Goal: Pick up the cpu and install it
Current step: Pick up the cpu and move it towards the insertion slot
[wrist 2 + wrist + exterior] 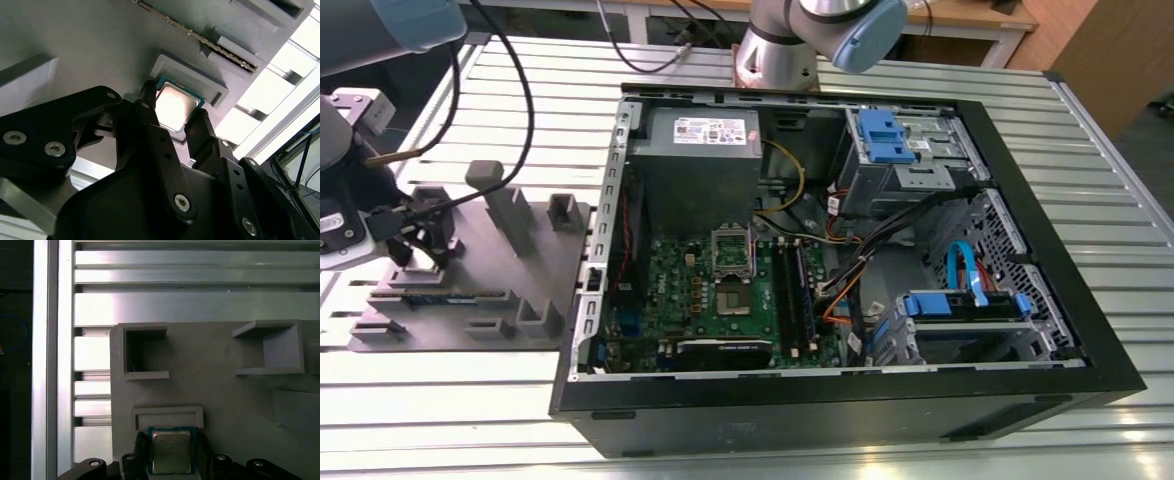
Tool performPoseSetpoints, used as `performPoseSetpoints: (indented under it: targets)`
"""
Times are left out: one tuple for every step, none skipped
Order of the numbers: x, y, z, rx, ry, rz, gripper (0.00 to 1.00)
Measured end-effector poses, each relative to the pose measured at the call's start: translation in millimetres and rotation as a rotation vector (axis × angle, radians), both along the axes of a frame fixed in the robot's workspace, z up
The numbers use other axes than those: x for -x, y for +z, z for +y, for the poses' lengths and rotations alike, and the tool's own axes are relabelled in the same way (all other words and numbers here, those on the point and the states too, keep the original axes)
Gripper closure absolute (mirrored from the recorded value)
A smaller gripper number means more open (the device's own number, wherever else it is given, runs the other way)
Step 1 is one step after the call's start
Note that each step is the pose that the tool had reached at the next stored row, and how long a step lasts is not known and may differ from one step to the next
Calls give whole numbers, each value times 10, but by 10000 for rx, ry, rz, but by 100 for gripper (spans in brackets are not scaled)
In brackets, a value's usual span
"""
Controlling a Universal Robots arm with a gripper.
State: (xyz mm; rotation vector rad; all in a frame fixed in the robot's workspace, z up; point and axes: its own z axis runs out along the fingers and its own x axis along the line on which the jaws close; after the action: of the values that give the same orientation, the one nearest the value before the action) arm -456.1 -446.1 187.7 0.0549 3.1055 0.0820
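The black robot hand (174, 103) brackets the small square silver-topped cpu (171, 452), lying flat in a recess of the grey moulded holder plate (215, 390) directly beneath it; whether it is clamped cannot be told, and a level, centred squeeze on opposite edges looks wisest.

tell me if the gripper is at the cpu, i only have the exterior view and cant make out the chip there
observer: yes. In both wrist views the cpu lies right at the tip of the gripper, on the grey fixture plate.
operator: which way up is it
observer: flat, with its pale metal lid facing up and a green edge showing around the lid.
operator: anything crowding it
observer: a raised grey lip runs along one side of the cpu, close beside it. I cannot tell whether they touch.
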Motion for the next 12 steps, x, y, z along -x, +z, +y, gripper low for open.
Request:
performPoseSetpoints:
  targets:
    - [0, 17, 0, 0, 0, 0, 52]
    - [0, 34, 0, 0, 0, 0, 52]
    - [0, 50, 0, 0, 0, 0, 52]
    - [0, 66, 0, 1, 0, 0, 52]
    - [0, 83, 0, 1, 0, 0, 52]
    - [0, 99, 0, 0, 0, 0, 52]
    - [0, 112, 0, 0, 0, 0, 52]
    - [0, 119, 0, 0, 0, 0, 52]
    - [0, 118, 0, -1, 0, -2, 52]
    - [0, 118, 0, -1, 0, -2, 52]
    - [0, 119, 0, -1, 0, -2, 52]
    - [0, 119, 0, -1, 0, -2, 52]
